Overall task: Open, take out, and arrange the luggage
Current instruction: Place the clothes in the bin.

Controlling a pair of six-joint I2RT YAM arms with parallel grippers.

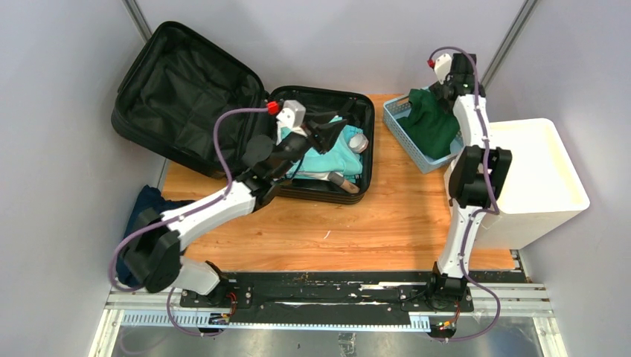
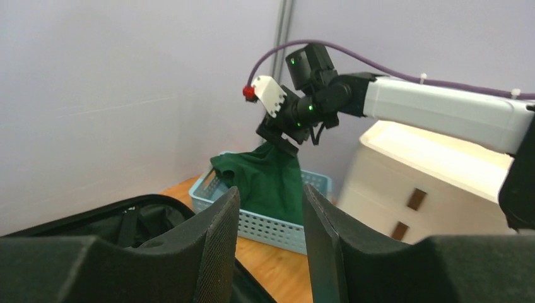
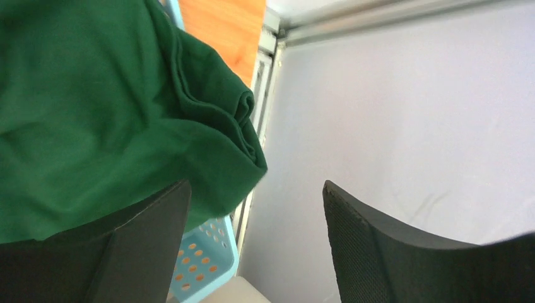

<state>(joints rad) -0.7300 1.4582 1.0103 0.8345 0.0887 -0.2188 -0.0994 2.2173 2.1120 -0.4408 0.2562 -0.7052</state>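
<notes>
Black ribbed hard-shell luggage (image 1: 178,97) lies open at the far left of the wooden table (image 1: 372,223). From overhead we see the left jaws over its filled half, high above turquoise clothing (image 1: 320,156). The right jaws hang over a dark green garment (image 1: 431,123) heaped in the light-blue mesh basket (image 1: 395,123). From the left wrist, our left jaws stand apart on nothing, with the luggage rim beneath them and the basket beyond the gap. From the right wrist, the right jaws are spread wide. The green garment lies against one finger (image 3: 145,240), unpinched.
</notes>
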